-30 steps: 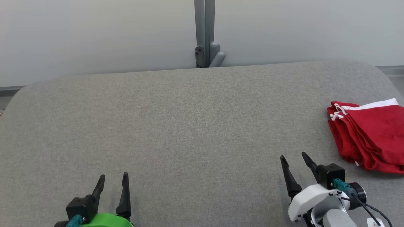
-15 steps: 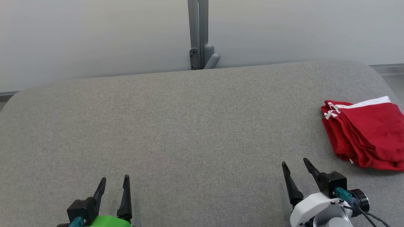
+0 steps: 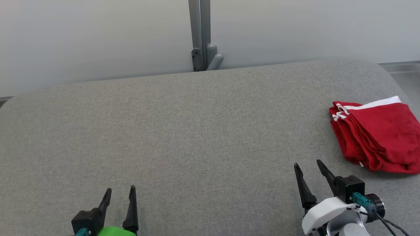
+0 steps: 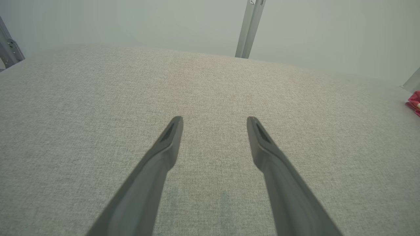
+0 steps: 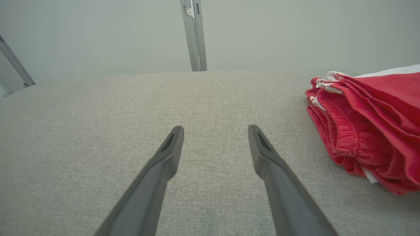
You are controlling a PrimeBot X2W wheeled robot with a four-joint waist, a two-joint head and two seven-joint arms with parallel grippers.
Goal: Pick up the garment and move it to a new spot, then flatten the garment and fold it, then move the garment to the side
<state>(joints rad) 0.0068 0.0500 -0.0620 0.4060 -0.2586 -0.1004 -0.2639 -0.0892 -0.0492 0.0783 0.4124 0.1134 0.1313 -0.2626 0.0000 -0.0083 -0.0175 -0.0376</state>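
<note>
Garment [image 3: 377, 134], folded, waistband edge facing left

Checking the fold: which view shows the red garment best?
Head view: nearly the whole red garment is framed. Right wrist view shows its layered edges closer but cropped; left wrist view catches a sliver.

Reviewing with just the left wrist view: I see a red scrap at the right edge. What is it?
Observer: A folded red garment with white trim, lying on the table at the robot's right in the head view.
Operator: Is anything gripping it?
Observer: No; the right gripper stands open, apart from it, nearer the robot.
Operator: What sort of garment?
Observer: The right wrist view shows a gathered elastic waistband, so probably shorts or trousers.
</note>
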